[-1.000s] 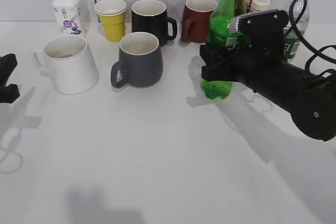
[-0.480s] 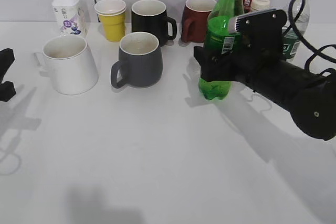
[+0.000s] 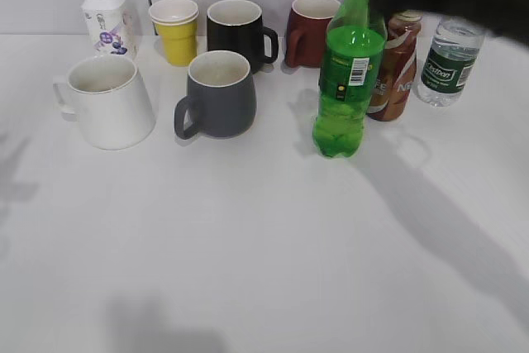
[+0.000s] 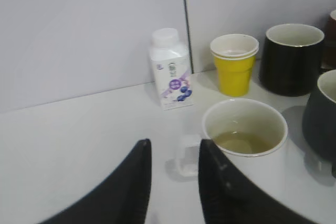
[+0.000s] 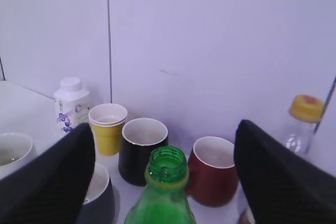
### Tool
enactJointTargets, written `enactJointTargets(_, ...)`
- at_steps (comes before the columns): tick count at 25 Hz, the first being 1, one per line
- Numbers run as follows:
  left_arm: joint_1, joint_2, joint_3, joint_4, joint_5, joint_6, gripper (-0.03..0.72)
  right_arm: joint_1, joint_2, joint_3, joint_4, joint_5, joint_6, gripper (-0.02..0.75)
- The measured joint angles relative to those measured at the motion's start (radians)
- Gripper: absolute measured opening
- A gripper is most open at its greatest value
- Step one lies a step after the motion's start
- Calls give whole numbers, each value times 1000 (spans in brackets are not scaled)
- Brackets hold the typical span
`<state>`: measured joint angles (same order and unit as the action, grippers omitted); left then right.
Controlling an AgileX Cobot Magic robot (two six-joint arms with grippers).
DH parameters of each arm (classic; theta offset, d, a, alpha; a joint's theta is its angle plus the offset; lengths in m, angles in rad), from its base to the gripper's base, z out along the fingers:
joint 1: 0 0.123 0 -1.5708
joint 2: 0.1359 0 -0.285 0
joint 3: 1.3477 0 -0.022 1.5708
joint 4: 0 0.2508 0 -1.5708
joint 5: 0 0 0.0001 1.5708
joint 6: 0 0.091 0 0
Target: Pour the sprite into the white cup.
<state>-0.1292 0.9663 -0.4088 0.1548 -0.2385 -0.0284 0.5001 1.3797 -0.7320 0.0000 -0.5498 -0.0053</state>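
The sprite [image 3: 346, 80], a tall green bottle, capped, stands upright on the surface [image 3: 248, 237], right of the dark grey mug [image 3: 218, 93]. The right hand [image 5: 165, 174] hovers above its neck, fingers spread wide, released.

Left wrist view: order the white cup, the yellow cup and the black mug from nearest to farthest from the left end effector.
1. White cup, just right of the left end effector, handle toward the fingers.
2. Yellow cup, behind the white cup.
3. Black mug, far right at the back, about level with the yellow cup but further sideways.
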Motion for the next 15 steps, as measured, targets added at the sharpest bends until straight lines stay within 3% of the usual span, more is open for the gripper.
enactJointTargets(4, -7, -268, -141, -38, 411, 0, 354, 0, -186, -1, -79, 164, -2, 622)
enactJointTargets(8, -9, -479, -199, -92, 711, 0, 496, 0, -380, -3, -99, 449, -2, 622)
enactJointTargets(15, -9, -788, -207, -112, 1130, 0, 534, 0, -741, -5, -62, 1033, -2, 619)
